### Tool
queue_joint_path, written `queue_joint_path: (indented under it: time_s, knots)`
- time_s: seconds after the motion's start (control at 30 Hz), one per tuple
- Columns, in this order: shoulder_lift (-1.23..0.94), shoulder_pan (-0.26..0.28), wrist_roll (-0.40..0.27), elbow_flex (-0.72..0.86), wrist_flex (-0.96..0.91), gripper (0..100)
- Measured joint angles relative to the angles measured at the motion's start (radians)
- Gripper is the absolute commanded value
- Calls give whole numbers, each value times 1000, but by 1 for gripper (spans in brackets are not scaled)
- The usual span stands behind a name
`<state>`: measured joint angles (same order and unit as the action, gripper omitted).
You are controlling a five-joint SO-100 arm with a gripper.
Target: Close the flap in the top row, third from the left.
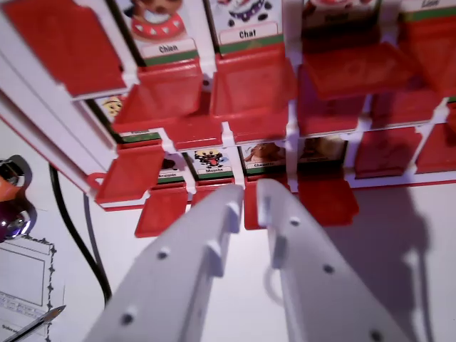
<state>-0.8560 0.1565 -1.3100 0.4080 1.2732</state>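
Gripper [249, 203]: white, two long fingers reaching from the near edge toward the far board, tips side by side just short of the nearest row of flaps; a narrow gap shows between the tips, nothing pinched, so slightly spread.
Fingers: the left finger [187, 263] slants up from the lower left, the right finger [306, 263] from the lower right; both carry small screw holes.
Board [292, 128]: white frame of a picture game, standing on the counter [399, 271], seen at an angle, with rows of red flaps.
Flaps: most stick out toward the camera, open; picture cards show behind several, two labelled "Chien" [168, 48] and "Chat" [247, 33].
Flap under "Chat" [251, 84]: red, tilted outward, in the far row, straight beyond the gripper tips and well apart from them. Which row counts as the top I cannot tell.
Shadow: arm's shadow falls on the counter at right.
Cable [75, 228]: black, curving at left.
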Motion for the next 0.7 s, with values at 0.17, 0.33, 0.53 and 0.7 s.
queue_joint_path:
  time_s: [0.17, 0.33, 0.53, 0.7]
  knots:
    - [48, 0, 0, -18, -17, 2]
    - [80, 0, 0, -18, -52, 2]
    - [123, 0, 0, -37, -94, 2]
    - [152, 0, 2, -51, -118, 2]
